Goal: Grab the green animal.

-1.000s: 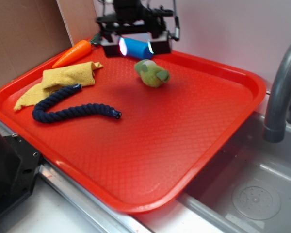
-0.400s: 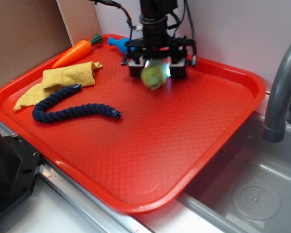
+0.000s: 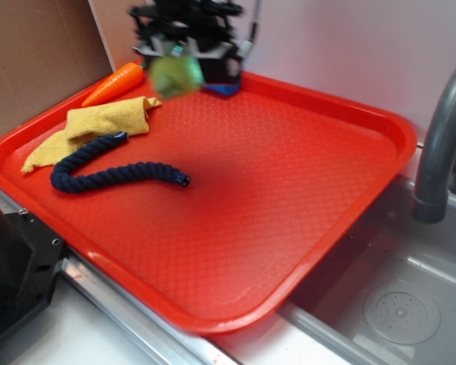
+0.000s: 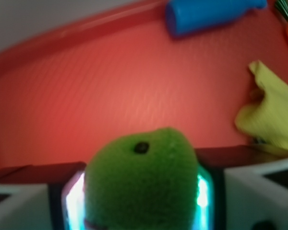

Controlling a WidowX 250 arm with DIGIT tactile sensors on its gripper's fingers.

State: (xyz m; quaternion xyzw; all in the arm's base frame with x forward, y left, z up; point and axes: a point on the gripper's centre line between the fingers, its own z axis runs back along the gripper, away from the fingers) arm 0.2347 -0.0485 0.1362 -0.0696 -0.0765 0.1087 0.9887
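The green animal [image 3: 175,75], a small fuzzy yellow-green plush, hangs in the air above the back left of the red tray [image 3: 289,198]. My gripper [image 3: 184,61] is shut on it from both sides. In the wrist view the green animal [image 4: 141,179] fills the space between the lit pads [image 4: 73,203], a black eye showing on top. The tray floor lies well below it.
A blue bottle-shaped toy [image 4: 209,15] lies at the tray's back rim, partly hidden behind the gripper in the exterior view. An orange toy carrot [image 3: 112,84], a yellow cloth [image 3: 99,125] and a dark blue rope [image 3: 110,175] sit at the left. A grey faucet [image 3: 441,144] and sink stand to the right.
The gripper closed on the green animal where it lay on the tray, then lifted it up and to the left. The other toys have not moved.
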